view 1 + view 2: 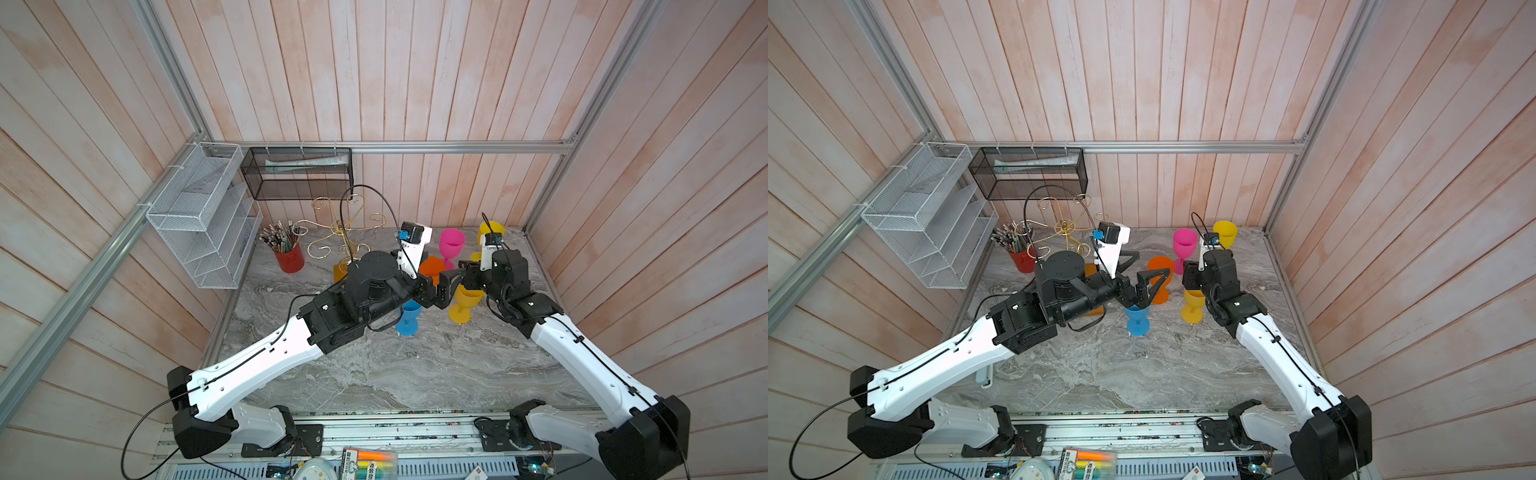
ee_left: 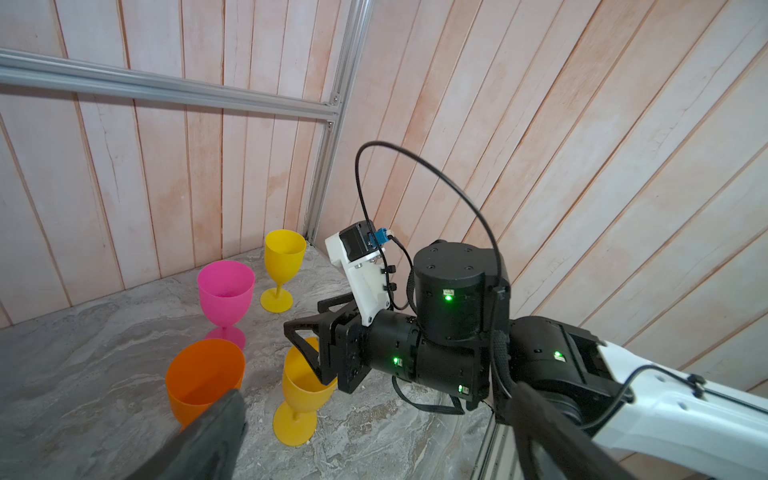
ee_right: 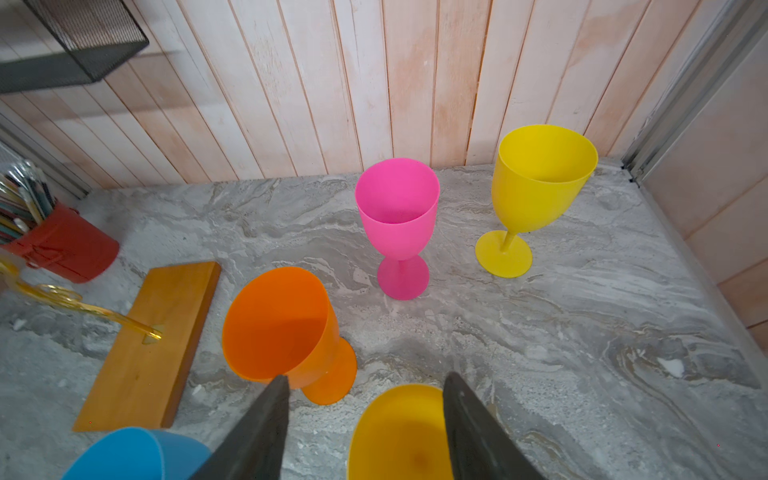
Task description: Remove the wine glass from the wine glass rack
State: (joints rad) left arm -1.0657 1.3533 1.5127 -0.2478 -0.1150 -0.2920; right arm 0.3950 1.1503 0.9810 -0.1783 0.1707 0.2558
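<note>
1. The gold wire wine glass rack (image 1: 341, 229), with curled arms on a central post over an orange-brown wooden base (image 3: 153, 345), stands at the upper left of the grey marbled desk (image 1: 395, 365) in both top views. It is just beside a red cup of pencils (image 1: 289, 257).
2. Five glasses stand upright on the desk to the right of the rack and apart from it. The pink plastic wine glass (image 1: 451, 243) and the bright yellow plastic wine glass (image 1: 1225, 232) are near the back wall. The orange plastic wine glass (image 3: 286, 324) is mid-frame. The blue plastic wine glass (image 1: 409, 318) and the amber-yellow plastic wine glass (image 1: 463, 305) are lower in the frame.
3. The right claw (image 3: 366, 378) reaches in from the right of the top views, jaws parted and gripping nothing. In the right wrist view the amber-yellow glass sits below it. One finger (image 3: 469, 415) crosses over the rim, though I cannot tell whether it touches. The other finger is clear of the bowl, with bare desk showing between them.
4. The left claw (image 1: 1154, 262) is spread wide and empty. It is mid-frame in a top view, over the orange and blue glasses, and points toward the right claw. The left wrist view shows both of its fingers (image 2: 216, 432), one of them in front of the orange glass.
5. A white wire basket (image 1: 199, 216) and a black mesh basket (image 1: 299, 174) hang on the walls at the upper left.
</note>
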